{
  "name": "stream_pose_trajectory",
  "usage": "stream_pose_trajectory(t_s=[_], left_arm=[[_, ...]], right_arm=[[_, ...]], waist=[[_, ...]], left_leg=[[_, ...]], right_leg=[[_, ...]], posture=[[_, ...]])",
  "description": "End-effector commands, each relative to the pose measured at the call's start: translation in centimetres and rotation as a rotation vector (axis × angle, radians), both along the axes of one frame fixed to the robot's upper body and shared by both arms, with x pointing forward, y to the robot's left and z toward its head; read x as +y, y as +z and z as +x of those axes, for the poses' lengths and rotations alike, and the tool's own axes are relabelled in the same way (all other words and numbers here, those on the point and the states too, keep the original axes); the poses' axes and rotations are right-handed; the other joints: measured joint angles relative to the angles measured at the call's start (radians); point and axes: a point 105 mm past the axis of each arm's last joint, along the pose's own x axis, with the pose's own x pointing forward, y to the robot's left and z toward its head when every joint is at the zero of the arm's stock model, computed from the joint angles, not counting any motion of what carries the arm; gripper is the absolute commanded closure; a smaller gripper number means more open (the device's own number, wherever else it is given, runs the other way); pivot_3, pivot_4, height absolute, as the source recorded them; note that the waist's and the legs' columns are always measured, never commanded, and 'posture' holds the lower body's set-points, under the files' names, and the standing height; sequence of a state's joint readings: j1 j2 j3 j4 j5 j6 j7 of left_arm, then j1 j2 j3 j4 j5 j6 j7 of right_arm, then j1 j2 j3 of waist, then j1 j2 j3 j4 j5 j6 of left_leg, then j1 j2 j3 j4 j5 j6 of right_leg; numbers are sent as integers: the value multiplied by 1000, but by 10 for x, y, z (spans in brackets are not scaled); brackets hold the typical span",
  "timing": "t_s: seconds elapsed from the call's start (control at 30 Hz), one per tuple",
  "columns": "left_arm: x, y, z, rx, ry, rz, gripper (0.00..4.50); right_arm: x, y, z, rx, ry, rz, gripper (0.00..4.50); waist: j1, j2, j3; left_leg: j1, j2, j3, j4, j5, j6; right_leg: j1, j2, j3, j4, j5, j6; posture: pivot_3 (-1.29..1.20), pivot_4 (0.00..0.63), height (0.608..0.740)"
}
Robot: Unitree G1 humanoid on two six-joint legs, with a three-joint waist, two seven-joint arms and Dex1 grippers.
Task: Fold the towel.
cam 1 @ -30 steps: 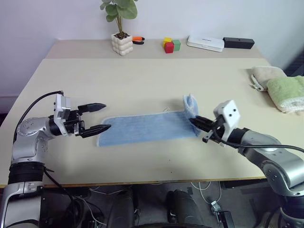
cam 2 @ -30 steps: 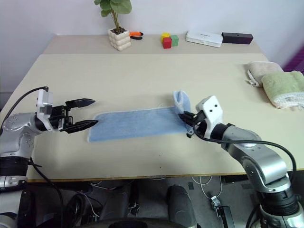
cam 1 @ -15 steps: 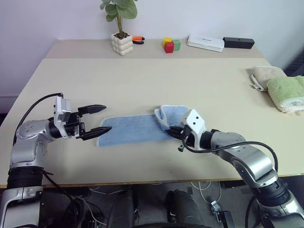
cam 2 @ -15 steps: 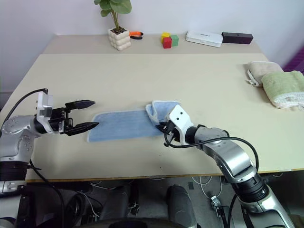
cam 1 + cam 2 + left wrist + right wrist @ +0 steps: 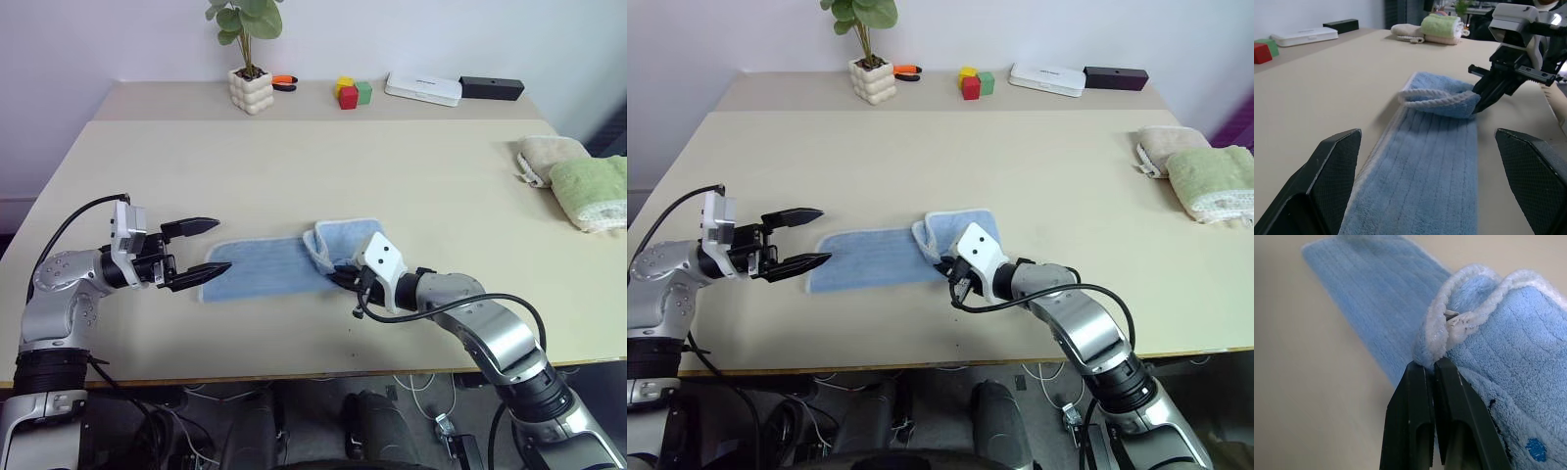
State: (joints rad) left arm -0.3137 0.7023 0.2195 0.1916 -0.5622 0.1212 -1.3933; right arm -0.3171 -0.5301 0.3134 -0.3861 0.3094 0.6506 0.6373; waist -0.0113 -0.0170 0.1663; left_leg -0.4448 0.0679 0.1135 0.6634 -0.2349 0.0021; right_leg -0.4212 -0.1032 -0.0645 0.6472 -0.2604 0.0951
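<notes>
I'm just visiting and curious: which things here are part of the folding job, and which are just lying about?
In the job: light blue towel, right gripper pinching its edge, left gripper open beside it.

Lying about: green towel, beige towel, potted plant, coloured blocks, white box, black box.

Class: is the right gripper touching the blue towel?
Touching. In the right wrist view, the right gripper pinches the hem of the towel between its fingers.

Right tool (image 5: 1429, 366) pinching whitish hem of light blue towel (image 5: 1508, 328), tan table (image 5: 1298, 382) beneath
</notes>
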Motion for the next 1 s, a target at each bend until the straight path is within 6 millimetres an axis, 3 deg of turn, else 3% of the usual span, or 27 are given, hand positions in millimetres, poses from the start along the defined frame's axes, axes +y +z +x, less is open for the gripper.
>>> stream_pose_trajectory(t_s=[0.03, 0.23, 0.33, 0.4, 0.53, 0.63, 0.73, 0.87, 1.0], left_arm=[[2, 10, -2, -42, -1, -1, 0], [2, 10, -2, -40, -6, -2, 0], [2, 10, -1, -40, -6, -2, 0], [2, 10, 0, -40, -7, -2, 0], [-2, 11, 3, -46, -11, -9, 0], [-3, 10, 2, -47, -14, -9, 0], [-3, 10, 1, -46, -12, -9, 0], [-2, 11, 0, -45, -9, -7, 0], [-1, 12, -2, -46, -3, -5, 0]], right_arm=[[2, 5, 1, -22, 4, 7, 3114], [2, 19, -8, -41, 70, 46, 121], [-3, 47, -3, -73, 59, 173, 47], [-10, 71, 10, -98, -9, 293, 47], [-26, 72, 45, -174, -197, 275, 47], [-19, 54, 47, -123, -209, 308, 941], [-8, 24, 47, -99, -224, 278, 2365], [-4, 3, 51, -100, -249, 238, 4395], [-7, -25, 61, -88, -330, 202, 4457]], waist=[[0, 0, 0], [0, 0, 0], [0, 0, 0], [0, 0, 0], [1, 0, 0], [0, 0, 0], [-4, 0, 0], [-5, 0, 0], [-4, 0, 0]], left_leg=[[0, 0, 0, 0, 0, 0], [0, 0, 0, 0, 0, 0], [0, 0, 0, 0, 0, 0], [0, 0, 0, 0, 0, 0], [0, 0, 0, 0, 0, 0], [0, 0, 3, -1, 0, 0], [0, 0, 4, -1, 0, -1], [0, 0, 5, -1, 1, -1], [0, 0, 5, -1, 1, -2]], right_leg=[[0, 0, 0, 0, 0, 0], [0, 0, 0, 0, 0, 0], [0, 0, 0, 0, 0, 0], [0, 0, 0, 0, 0, 0], [0, 0, 0, 0, 0, 0], [0, 0, -1, 0, 0, 0], [-1, 0, 0, 0, 0, 1], [-2, 0, 0, 1, 0, 1], [-2, 0, 0, 1, 0, 1]], posture=[[0, 150, 735], [0, 150, 735], [0, 150, 735], [0, 150, 735], [0, 150, 735], [0, 150, 735], [0, 150, 735], [0, 150, 735], [0, 150, 735]])
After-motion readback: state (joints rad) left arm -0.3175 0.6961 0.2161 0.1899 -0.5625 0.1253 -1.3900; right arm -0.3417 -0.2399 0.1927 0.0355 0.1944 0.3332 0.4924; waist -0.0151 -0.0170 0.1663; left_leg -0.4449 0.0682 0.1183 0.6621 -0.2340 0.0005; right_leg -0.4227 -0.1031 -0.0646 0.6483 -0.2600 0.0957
